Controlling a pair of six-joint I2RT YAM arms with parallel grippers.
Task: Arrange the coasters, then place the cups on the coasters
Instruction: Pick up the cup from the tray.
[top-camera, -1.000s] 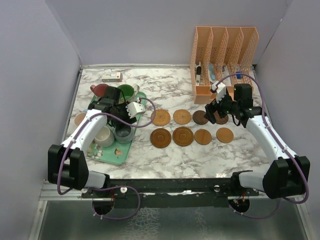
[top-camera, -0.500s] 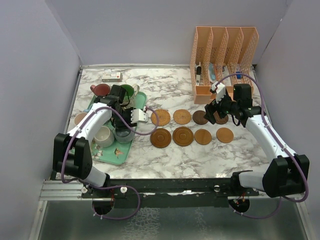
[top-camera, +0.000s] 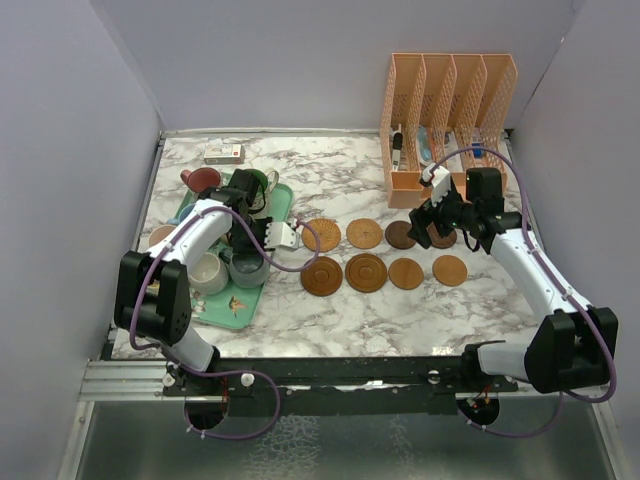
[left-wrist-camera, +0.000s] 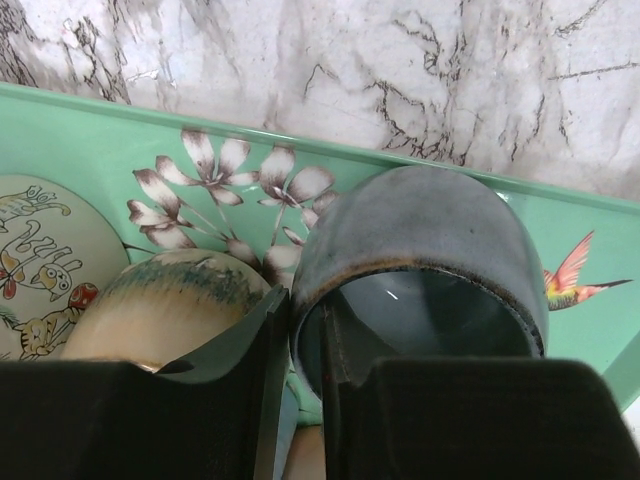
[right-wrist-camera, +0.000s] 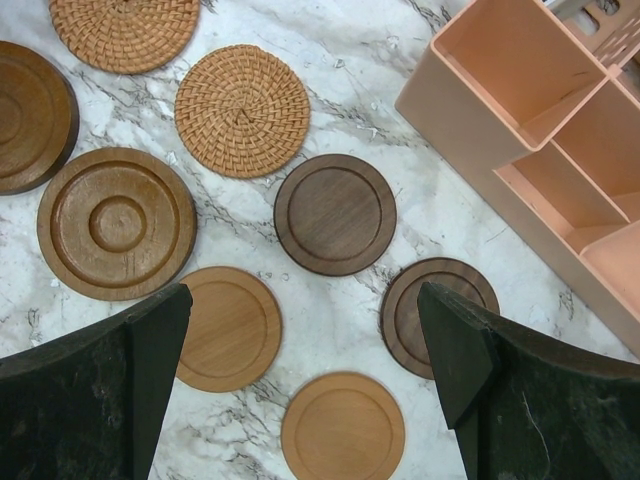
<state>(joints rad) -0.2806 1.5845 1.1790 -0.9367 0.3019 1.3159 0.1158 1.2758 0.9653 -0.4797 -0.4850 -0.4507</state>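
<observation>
Left gripper (left-wrist-camera: 300, 335) clenched on rim of dark grey-teal ceramic mug (left-wrist-camera: 420, 230), one finger inside, one outside. Mug inside mint-green floral tray (left-wrist-camera: 90, 130), just beside tan glazed mug (left-wrist-camera: 160, 300). Right gripper (right-wrist-camera: 300, 310) spread wide above round wooden and woven coasters (right-wrist-camera: 335, 213) on marble table (right-wrist-camera: 400, 90).

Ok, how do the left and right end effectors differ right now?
The left end effector is closed on the wall of the dark grey mug on the green tray, one finger inside; the right end effector is wide open and holds nothing. The left is down in the tray; the right hovers above the coasters. The left points nearly straight down; the right is slanted.
</observation>
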